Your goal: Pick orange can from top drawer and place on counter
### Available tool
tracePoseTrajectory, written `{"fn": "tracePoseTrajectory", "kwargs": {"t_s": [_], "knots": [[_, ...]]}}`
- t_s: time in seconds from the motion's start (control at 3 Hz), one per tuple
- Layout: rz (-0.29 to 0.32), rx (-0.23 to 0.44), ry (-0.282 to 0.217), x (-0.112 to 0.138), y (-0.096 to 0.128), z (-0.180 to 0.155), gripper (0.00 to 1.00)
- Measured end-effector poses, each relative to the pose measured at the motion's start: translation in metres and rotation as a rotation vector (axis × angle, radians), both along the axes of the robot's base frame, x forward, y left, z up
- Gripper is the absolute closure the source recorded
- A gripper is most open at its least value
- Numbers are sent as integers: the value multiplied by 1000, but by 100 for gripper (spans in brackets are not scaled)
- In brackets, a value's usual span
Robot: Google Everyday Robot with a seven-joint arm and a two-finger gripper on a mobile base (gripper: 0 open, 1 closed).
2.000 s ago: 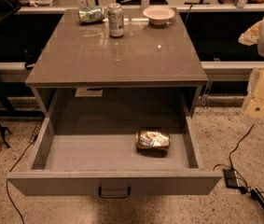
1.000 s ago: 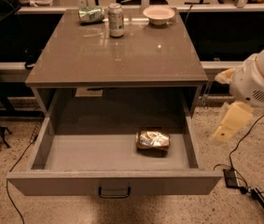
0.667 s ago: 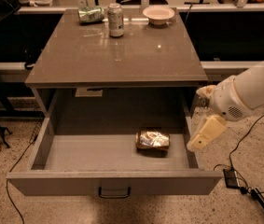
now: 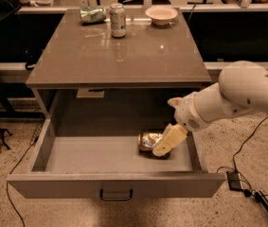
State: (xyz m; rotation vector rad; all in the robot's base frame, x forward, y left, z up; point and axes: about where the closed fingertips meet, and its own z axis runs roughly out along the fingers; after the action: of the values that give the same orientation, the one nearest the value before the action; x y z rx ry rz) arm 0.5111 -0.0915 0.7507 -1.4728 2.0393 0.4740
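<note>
The top drawer (image 4: pixel 53 185) stood open beneath the counter (image 4: pixel 114 60). The orange can (image 4: pixel 147 139) lay on the drawer floor, right of centre. The gripper (image 4: pixel 165 142) hung inside the drawer against the can's right side, overlapping it; it was spread open.

Smooth white rounded arm (image 4: pixel 247 91) with small dark dots, cream-yellow pincer (image 4: pixel 165 143) at its tip, inside the top drawer (image 4: pixel 53 183).
</note>
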Motion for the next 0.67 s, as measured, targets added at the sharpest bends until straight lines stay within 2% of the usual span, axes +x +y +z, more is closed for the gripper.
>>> {"fn": "tracePoseTrajectory", "kwargs": {"t_s": [0.33,0.67], "knots": [[3,0,25,25,38,-48,0],[6,-6,21,27,38,-51,0]]}}
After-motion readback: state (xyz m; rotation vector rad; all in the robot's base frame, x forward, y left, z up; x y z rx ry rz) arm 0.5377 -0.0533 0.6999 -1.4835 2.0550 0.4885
